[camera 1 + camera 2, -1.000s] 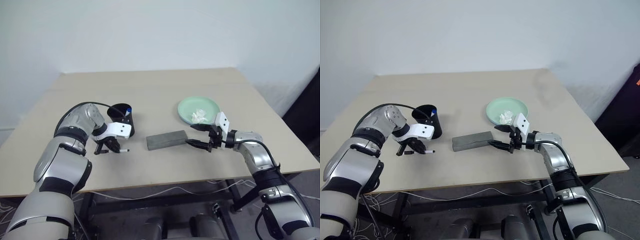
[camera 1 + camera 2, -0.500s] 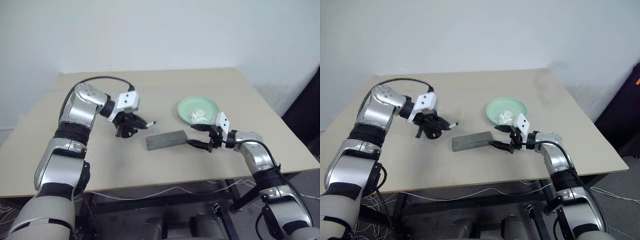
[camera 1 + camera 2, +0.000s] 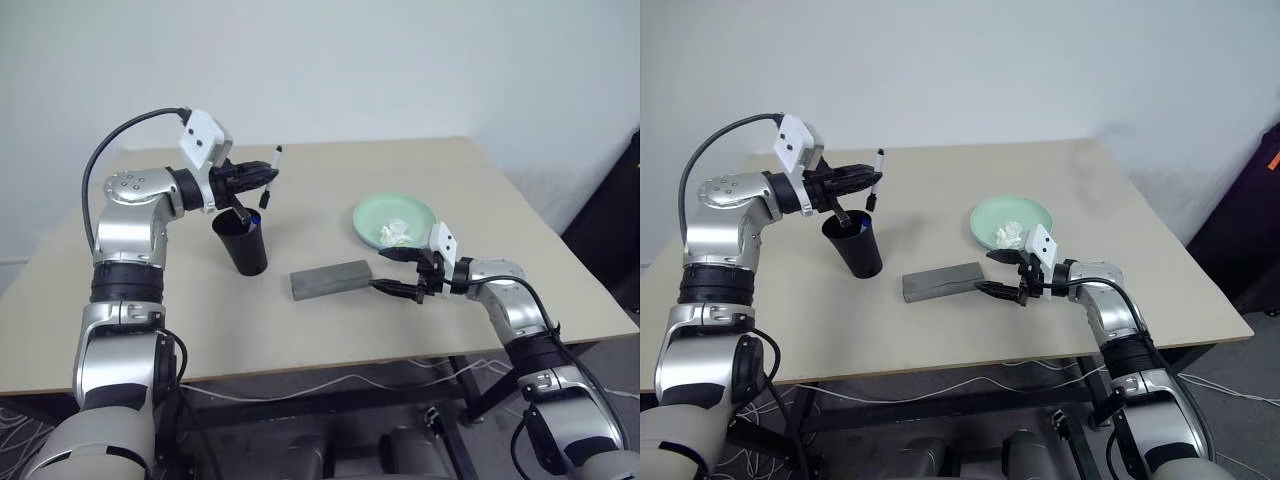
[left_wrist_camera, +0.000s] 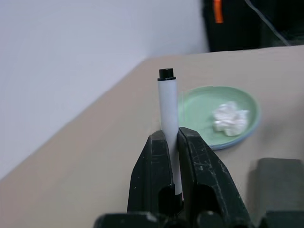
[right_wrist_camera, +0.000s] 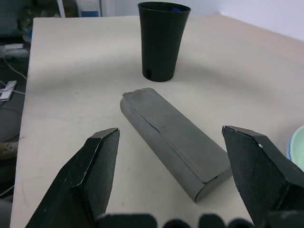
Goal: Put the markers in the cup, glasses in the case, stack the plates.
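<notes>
While the left gripper (image 3: 262, 181) pinches the black-capped marker (image 3: 270, 176) up in the air, the main worry, to my eye, is the drop. The pen is gripped near its lower part, most of its white body standing free of the fingers (image 4: 154, 164) with the black end uppermost, tilted a little. If it is let go before its lower end is inside the rim, I'd expect it to strike the lip of the cup (image 3: 241, 240), bounce onto the table (image 3: 420, 165) and roll. A nudge from the fingers could also tip that narrow-footed black cup, spilling the blue-capped marker (image 3: 257, 217) whose cap peeks over the rim.

As for position, the held marker hangs above and slightly to the right of the cup's mouth, apart from it, not yet lined up over the opening.

Across the table, the right gripper (image 3: 400, 271) sits low with its fingers spread wide and nothing between them, pointing at the near end of the closed grey case (image 3: 333, 279), just beside it without touching. Beyond it rests the mint plate (image 3: 372, 213) on the blue one, a crumpled tissue (image 3: 398, 231) lying in it. I can't see the glasses anywhere; whether they are in the case I cannot tell.
</notes>
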### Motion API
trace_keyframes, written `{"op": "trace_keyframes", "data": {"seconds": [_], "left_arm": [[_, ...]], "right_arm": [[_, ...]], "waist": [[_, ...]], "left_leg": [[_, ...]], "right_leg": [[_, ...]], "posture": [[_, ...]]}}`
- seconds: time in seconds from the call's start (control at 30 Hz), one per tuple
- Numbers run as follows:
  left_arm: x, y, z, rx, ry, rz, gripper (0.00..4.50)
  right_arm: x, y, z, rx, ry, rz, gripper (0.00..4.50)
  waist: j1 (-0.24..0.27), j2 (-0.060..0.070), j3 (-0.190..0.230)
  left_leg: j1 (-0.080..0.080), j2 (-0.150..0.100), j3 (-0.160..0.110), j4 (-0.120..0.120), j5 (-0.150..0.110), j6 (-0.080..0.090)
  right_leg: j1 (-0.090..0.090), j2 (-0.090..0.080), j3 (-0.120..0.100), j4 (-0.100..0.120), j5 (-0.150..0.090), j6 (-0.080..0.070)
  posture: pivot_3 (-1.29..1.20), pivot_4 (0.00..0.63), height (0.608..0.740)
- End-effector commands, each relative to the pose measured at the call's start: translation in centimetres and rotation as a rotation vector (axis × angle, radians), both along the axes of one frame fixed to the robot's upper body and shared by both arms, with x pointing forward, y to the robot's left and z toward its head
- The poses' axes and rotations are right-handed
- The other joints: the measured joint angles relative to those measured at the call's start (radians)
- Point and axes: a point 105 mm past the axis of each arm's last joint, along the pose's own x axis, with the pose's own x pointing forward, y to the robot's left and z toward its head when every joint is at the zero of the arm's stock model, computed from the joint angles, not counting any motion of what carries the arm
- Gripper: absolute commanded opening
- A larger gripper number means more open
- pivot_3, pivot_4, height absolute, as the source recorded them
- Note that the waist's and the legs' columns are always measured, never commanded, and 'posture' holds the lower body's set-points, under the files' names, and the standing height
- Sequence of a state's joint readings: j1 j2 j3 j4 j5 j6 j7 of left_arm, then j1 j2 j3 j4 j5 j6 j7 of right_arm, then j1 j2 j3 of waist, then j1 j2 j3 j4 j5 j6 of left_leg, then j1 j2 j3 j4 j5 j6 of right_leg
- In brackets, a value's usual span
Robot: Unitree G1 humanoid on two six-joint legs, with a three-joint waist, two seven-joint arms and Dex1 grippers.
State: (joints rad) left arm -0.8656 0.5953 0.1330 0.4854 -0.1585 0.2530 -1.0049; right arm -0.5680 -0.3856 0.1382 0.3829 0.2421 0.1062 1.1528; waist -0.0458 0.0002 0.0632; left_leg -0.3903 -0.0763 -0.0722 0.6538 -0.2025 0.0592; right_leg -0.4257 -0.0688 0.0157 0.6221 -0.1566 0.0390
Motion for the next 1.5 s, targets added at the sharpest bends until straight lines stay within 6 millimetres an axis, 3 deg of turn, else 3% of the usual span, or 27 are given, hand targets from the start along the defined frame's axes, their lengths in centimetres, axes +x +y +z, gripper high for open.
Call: {"op": "trace_keyframes", "data": {"seconds": [0.03, 0.63, 1.07, 1.37, 1.5], "left_arm": [[-0.1, 1.8, 1.8, -0.052, -0.101, 0.106, 0.02], [0.6, 4.1, -3.0, -0.096, 0.001, 0.229, 0.02], [1.3, 4.1, -4.6, -0.153, 0.035, 0.248, 0.02], [1.4, 4.0, -4.8, -0.162, 0.035, 0.251, 2.77], [1.4, 3.8, -4.7, -0.170, 0.030, 0.243, 2.77]], "right_arm": [[0.4, 0.2, 1.5, 0.008, -0.050, 0.020, 3.75], [0.2, 0.4, 2.0, 0.022, -0.061, 0.033, 3.75], [0.1, 0.2, 2.2, 0.026, -0.060, 0.033, 3.75], [0.1, 0.2, 2.2, 0.024, -0.058, 0.035, 3.75], [0.1, 0.3, 2.2, 0.025, -0.058, 0.038, 3.75]], "waist": [[0.000, 0.000, 0.000], [0.001, 0.000, 0.000], [0.000, 0.000, 0.000], [0.000, 0.000, 0.000], [0.001, 0.000, 0.000]], "left_leg": [[0.000, 0.000, 0.000, 0.000, 0.000, 0.000], [0.000, 0.000, 0.001, -0.001, 0.000, 0.000], [-0.001, 0.000, 0.001, -0.001, 0.000, 0.000], [-0.001, 0.000, 0.001, -0.001, 0.000, 0.000], [-0.001, 0.000, 0.001, -0.001, 0.000, 0.000]], "right_leg": [[0.000, 0.000, 0.000, 0.000, 0.000, 0.000], [-0.001, 0.000, 0.000, 0.000, 0.000, 0.000], [-0.001, 0.000, 0.000, -0.001, 0.000, 0.000], [-0.001, -0.001, 0.000, -0.001, 0.000, 0.000], [-0.001, -0.001, 0.000, -0.001, 0.000, 0.000]], "posture": [[0.00, 0.000, 0.740], [0.00, 0.000, 0.740], [0.00, 0.000, 0.740], [0.00, 0.000, 0.740], [0.00, 0.000, 0.740]]}}
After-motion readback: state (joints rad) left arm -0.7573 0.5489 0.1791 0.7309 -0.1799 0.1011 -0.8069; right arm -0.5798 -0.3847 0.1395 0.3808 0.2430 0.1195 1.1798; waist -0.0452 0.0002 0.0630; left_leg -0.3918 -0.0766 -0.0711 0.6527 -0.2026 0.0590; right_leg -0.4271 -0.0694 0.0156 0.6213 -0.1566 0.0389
